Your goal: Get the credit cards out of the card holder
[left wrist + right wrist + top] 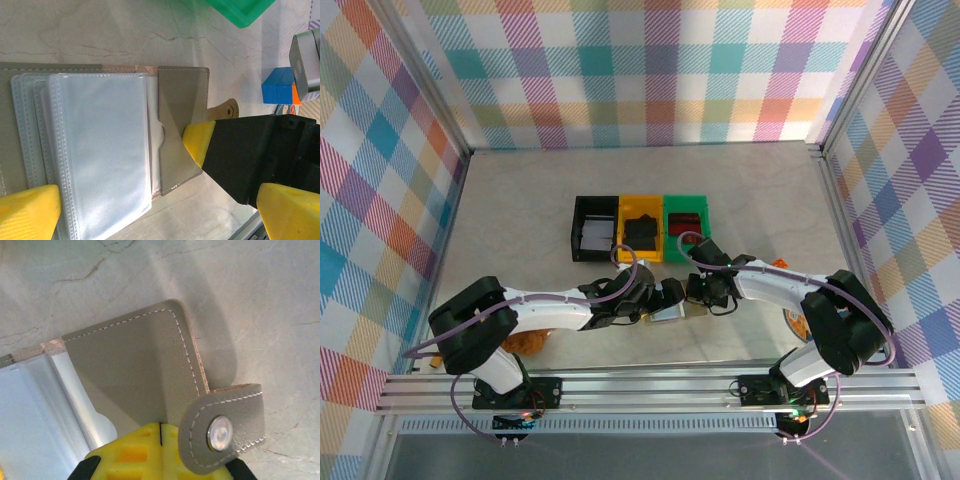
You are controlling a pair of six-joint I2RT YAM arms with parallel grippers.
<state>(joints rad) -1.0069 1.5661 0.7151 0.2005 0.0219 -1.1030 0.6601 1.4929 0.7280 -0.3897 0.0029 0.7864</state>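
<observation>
Plaid walls all round, and a pale marbled worktop [520,200] underneath. On the left, the left gripper [162,214] hangs right over the card holder [182,100] with its jaws spread wide, one yellow fingertip on either side of the holder. The holder lies opened out on the worktop near the front edge, between the two arms. Its clear plastic sleeves [100,145] are fanned out on one half, the grey panel is on the other, and a snap tab [220,432] sticks out past it. Can't tell if any credit cards sit in those sleeves. The right gripper [160,440] has its jaws pressed together, tips against the grey panel's edge. Further back, a black bin [577,230], yellow bin [640,200] and green bin [686,200] stand touching in a row.
</observation>
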